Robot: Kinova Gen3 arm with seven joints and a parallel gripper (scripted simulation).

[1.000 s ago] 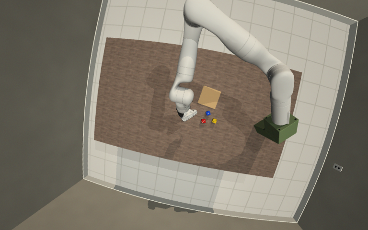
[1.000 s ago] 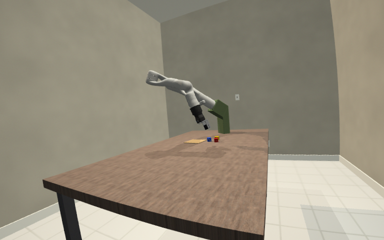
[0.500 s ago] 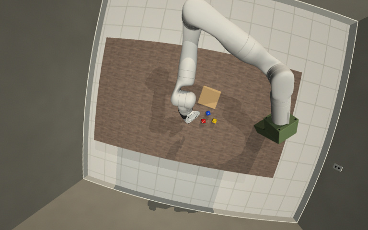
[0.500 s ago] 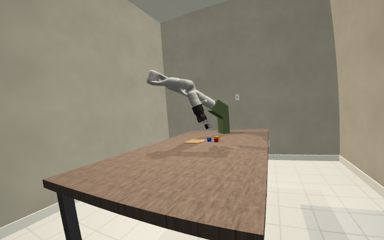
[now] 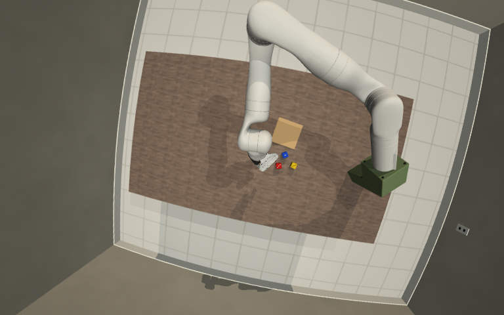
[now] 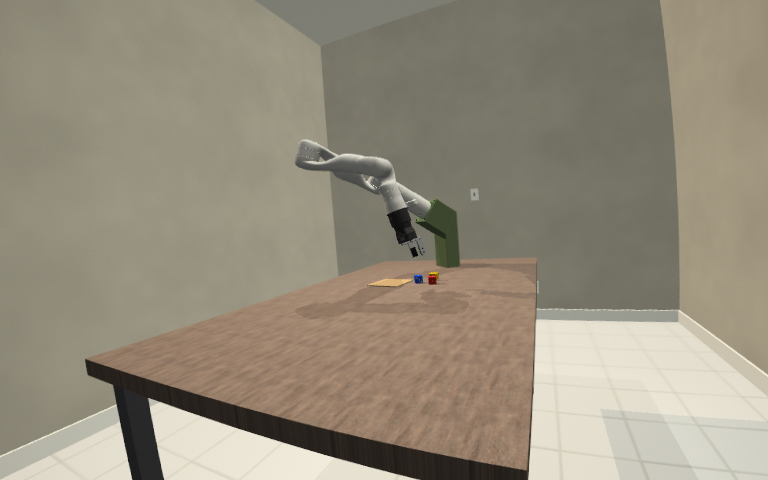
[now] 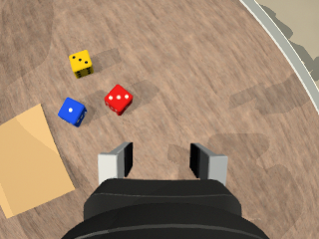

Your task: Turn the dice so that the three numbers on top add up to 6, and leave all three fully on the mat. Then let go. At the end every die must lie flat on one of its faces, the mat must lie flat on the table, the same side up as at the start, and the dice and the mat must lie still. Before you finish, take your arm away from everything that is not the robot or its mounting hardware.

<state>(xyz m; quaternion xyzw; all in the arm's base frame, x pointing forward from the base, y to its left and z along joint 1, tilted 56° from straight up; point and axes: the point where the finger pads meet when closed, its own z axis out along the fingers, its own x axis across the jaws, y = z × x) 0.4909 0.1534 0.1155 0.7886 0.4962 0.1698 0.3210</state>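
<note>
- Three dice, a red die [image 5: 278, 165] [image 6: 432, 280] [image 7: 119, 100], a blue die [image 5: 285, 155] [image 6: 418, 279] [image 7: 72, 112] and a yellow die [image 5: 293, 165] [image 6: 434, 275] [image 7: 81, 64], sit beside the mat [image 5: 287, 133] [image 6: 389, 282] [image 7: 32, 161], so all need moving.
- Tops show three, one and three: seven, so one likely needs turning.
- The gripper [image 5: 268, 162] [image 6: 416, 250] [image 7: 161, 154] is wide and holds nothing, maybe to fit around a die.
- Gaps between dice look small; the red die's side away from the mat has more room.

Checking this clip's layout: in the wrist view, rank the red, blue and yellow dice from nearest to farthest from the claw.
1. Red die, up and left of the claw
2. Blue die, left of red, beside the mat
3. Yellow die, above blue
</note>
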